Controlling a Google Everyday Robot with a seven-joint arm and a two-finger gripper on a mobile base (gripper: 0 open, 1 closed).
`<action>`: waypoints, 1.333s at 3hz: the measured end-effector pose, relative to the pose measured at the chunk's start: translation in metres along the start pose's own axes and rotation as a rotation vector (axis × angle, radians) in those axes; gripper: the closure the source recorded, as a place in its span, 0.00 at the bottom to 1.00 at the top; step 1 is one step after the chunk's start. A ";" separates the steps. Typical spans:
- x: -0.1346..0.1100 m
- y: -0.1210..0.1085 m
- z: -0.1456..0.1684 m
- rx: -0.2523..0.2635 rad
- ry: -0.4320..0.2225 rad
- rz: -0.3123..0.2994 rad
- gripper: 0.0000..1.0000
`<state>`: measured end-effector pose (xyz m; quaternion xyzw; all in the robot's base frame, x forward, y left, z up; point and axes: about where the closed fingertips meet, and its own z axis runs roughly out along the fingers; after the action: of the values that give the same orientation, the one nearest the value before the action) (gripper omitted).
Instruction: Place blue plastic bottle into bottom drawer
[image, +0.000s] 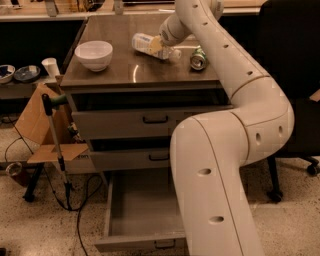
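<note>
The blue plastic bottle (142, 42), small and clear with a pale blue-and-white label wrap, lies on its side on the top of the grey metal desk (125, 75), towards the back, its narrow clear neck pointing right and slightly towards the front. The white robot arm arches up from the lower right and reaches over the desk. Its end effector (158, 43) sits right at the bottle's middle, on or against the label. Whether it is apart, together or clamped on the bottle cannot be told from this angle.

A green drink can (198, 59) lies on its side just to the right of the bottle's neck, apart from it. A round white bowl (93, 54) stands upright on the left part of the desk top, well apart from the bottle.

Below the top, the bottom drawer (142, 205), the lowest and deepest of three grey metal drawers, is pulled far out. Its right side is hidden behind the arm's thick lower link. The top drawer (125, 120) and the middle drawer (125, 159) each stand out a little.

A brown cardboard box (35, 122) and a thin grey pole with a green grip (55, 135) stand on the speckled floor to the left of the desk.
</note>
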<state>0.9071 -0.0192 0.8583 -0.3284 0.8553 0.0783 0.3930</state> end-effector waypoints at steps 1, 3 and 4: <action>0.004 0.007 0.002 -0.028 0.033 -0.026 0.89; -0.023 -0.004 -0.038 -0.023 -0.049 -0.037 1.00; -0.040 -0.015 -0.072 0.002 -0.111 -0.038 1.00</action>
<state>0.8906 -0.0389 0.9384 -0.3393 0.8259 0.0878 0.4416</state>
